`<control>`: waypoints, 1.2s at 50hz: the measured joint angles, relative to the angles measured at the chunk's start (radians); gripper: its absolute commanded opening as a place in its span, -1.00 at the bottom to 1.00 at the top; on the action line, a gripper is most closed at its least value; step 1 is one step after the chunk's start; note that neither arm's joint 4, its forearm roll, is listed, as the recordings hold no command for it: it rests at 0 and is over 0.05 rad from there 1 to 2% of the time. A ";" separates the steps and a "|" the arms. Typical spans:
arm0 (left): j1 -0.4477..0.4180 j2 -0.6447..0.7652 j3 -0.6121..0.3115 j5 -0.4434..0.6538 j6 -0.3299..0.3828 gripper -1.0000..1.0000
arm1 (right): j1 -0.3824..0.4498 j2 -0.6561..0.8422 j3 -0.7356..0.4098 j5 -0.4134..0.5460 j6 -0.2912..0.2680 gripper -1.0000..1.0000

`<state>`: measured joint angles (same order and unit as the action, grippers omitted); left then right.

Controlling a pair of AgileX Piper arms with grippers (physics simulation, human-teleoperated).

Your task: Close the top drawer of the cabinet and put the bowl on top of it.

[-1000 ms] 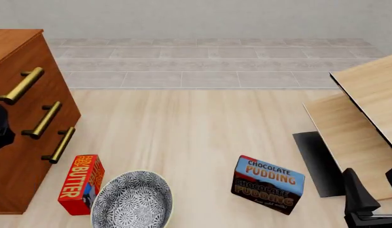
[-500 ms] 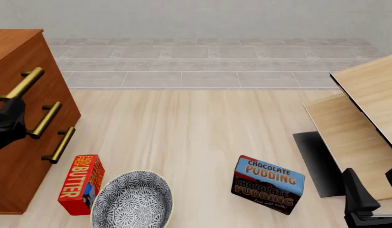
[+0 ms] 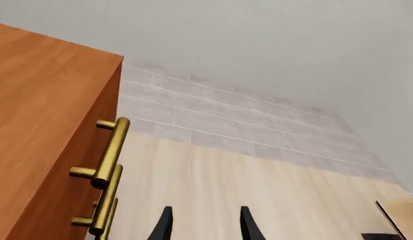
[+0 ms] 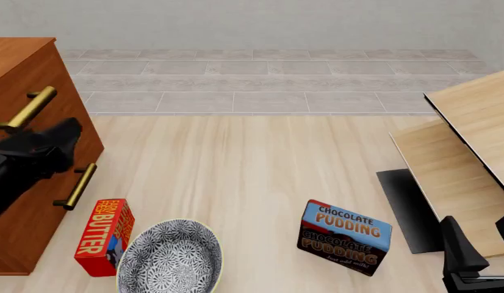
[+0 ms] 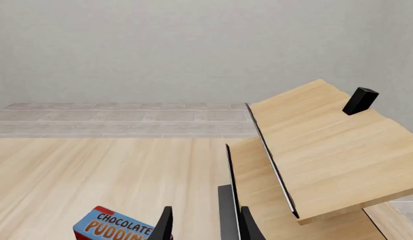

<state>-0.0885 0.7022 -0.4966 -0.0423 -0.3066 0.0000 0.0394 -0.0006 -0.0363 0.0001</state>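
I've got the left gripper (image 4: 63, 139) clear of the front of the cabinet (image 4: 24, 67), dark against the red-brown wood between the top drawer (image 3: 46, 130) and the handle below it, and in the left wrist view its fingertips (image 3: 165, 225) stand apart with only floor between them, so it's released and holding nothing. The top handle (image 4: 25, 110) sticks out just above my arm (whether the drawer front sits flush, I can't tell from here). The bowl (image 4: 171, 257) sits on the floor near the front edge, well below the cabinet top, with the red butter box (image 4: 104, 235) just beside it on its left. The chocolate pudding box (image 4: 345, 237) stands apart to the right. My right gripper (image 4: 480, 239) hangs low by the pale wood furniture (image 4: 471, 122), fingers spread, nothing in them.
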 measured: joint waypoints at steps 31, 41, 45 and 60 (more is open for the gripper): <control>-0.291 0.087 -0.158 0.356 -0.139 1.00 | 0.000 0.000 0.000 0.000 0.000 1.00; -0.321 0.085 -0.194 0.472 -0.125 1.00 | 0.000 0.000 0.000 0.000 0.000 1.00; -0.327 0.081 -0.195 0.515 -0.101 1.00 | 0.000 0.000 0.000 0.000 0.000 1.00; -0.384 0.063 -0.192 0.634 -0.055 1.00 | 0.000 0.000 0.000 0.000 0.000 1.00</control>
<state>-0.4725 0.7650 -0.6888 0.5915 -0.3615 -0.0001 0.0396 -0.0006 -0.0364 0.0001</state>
